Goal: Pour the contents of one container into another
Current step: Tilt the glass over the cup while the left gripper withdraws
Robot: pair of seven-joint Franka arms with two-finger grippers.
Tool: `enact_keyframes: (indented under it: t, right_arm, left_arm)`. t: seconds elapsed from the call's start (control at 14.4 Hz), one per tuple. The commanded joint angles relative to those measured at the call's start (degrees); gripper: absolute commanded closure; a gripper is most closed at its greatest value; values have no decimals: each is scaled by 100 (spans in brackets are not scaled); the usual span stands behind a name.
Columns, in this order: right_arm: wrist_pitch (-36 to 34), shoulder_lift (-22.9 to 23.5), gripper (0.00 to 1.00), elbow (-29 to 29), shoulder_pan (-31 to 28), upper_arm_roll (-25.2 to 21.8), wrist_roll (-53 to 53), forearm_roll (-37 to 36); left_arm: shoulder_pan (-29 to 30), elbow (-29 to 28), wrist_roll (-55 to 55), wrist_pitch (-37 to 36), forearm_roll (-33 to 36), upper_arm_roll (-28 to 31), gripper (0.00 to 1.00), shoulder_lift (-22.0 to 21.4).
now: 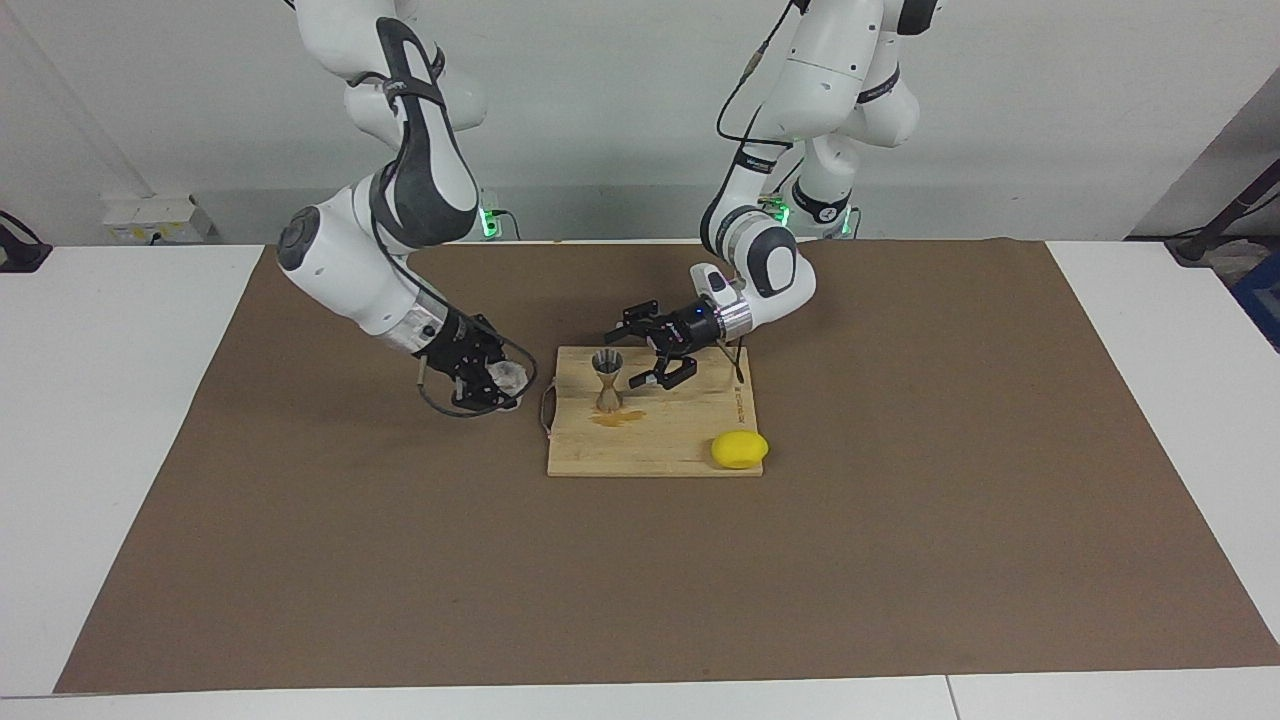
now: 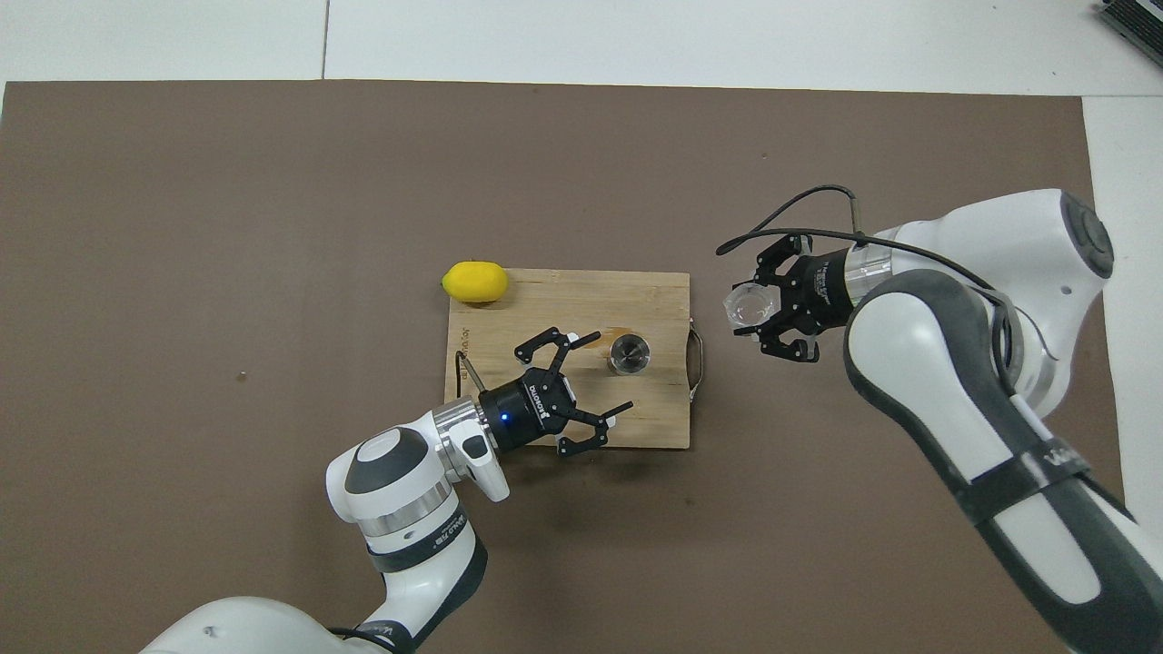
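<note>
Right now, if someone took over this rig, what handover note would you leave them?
Right pincer: shut on the glass cup, in the air over the mat beside the cutting board.
Left pincer: open, empty, over the board beside the jigger.
Jigger stands upright on the board; lemon at the board's corner.
Done: cup picked up.
Left: bring the cup over the jigger, tilt and pour.
</note>
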Motion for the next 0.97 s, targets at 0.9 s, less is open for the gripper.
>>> enact_keyframes:
  t: [0.9]
  right_arm:
    - [91,44,88,455,1445,-21,2233,-3036]
  left_arm:
    - [1930,-1342,1035,-668,2018,-39,0,-1261]
